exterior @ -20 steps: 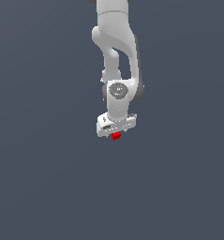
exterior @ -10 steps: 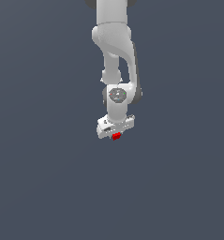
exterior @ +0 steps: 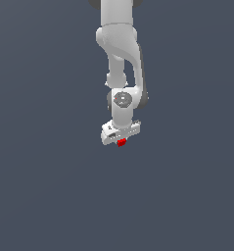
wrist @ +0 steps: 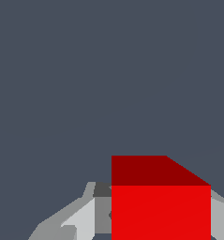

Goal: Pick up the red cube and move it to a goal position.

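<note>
The red cube [exterior: 121, 142] is a tiny bright red block that shows just under the white gripper [exterior: 121, 141] in the middle of the exterior view. The arm hangs down from the top of that view with the hand pointing down. In the wrist view the red cube [wrist: 160, 201] is large and sits between the grey fingers [wrist: 80, 218]. The gripper is shut on the cube. No surface shows right under the cube in either view.
Only a plain dark grey-blue background shows around the arm in both views. No goal marker and no other object is in sight.
The arm, the gripper and the cube stay almost in the same place; the hand with the cube has shifted only very slightly.
</note>
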You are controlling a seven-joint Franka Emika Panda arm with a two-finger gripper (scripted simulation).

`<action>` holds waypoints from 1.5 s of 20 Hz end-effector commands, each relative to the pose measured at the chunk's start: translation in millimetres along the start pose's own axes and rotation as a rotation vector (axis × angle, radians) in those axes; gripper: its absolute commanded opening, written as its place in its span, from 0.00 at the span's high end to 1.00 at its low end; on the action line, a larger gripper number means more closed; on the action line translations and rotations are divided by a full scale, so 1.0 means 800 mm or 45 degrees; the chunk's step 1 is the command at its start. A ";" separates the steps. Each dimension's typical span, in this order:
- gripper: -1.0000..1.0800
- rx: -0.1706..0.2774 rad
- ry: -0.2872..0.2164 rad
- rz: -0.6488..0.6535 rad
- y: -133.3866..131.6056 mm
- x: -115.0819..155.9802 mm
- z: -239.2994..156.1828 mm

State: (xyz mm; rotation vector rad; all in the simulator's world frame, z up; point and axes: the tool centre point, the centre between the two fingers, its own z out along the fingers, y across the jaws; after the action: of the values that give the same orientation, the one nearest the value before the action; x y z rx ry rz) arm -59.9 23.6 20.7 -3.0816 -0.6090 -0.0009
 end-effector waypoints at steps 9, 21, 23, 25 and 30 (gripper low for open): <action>1.00 0.000 0.000 0.000 0.004 0.001 -0.029; 1.00 0.000 0.000 -0.001 0.023 0.008 -0.157; 1.00 0.000 0.000 -0.001 0.026 0.009 -0.183; 1.00 0.001 0.000 -0.002 0.030 0.011 -0.207; 1.00 0.001 0.000 -0.002 0.037 0.015 -0.254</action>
State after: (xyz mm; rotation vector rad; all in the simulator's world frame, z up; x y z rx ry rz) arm -38.6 1.7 212.8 -3.0808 -0.6107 -0.0021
